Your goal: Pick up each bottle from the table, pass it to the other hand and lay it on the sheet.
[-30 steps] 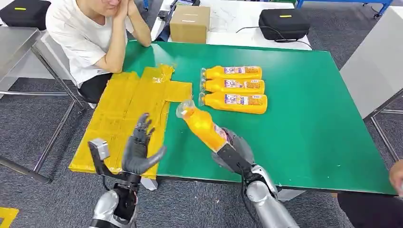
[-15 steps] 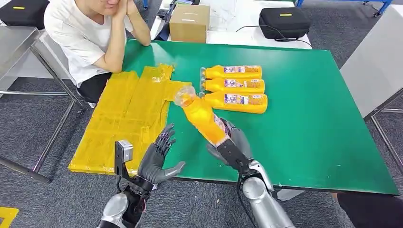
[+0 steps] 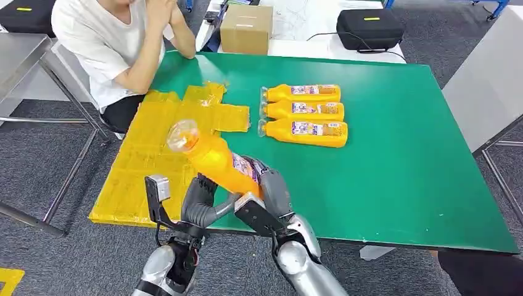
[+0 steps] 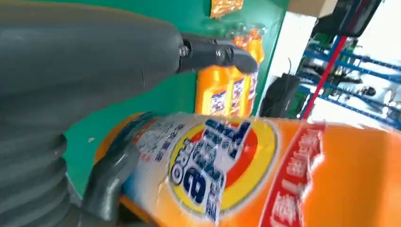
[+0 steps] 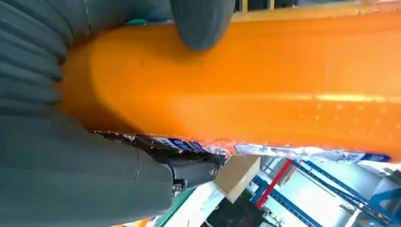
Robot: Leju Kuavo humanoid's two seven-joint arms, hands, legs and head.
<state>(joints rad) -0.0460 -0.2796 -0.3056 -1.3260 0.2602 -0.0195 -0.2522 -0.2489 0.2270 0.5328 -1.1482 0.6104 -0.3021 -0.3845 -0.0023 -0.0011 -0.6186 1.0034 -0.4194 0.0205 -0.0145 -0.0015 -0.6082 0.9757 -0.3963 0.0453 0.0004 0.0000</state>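
My right hand grips the base end of an orange bottle, which slants up and to the left with its clear cap over the yellow sheet. My left hand is under and beside the bottle's body, fingers up behind it and thumb against its underside. In the left wrist view the labelled bottle lies between that hand's thumb and straight fingers. The right wrist view has my hand wrapped round the bottle. Three more orange bottles lie side by side on the green table.
A person in a white shirt sits at the table's far left corner, elbows on it. A cardboard box and a black case stand on the white table behind. A metal table is at the left.
My right hand carried the bottle left, from the green table to above the sheet's edge. My left hand came in under the bottle.
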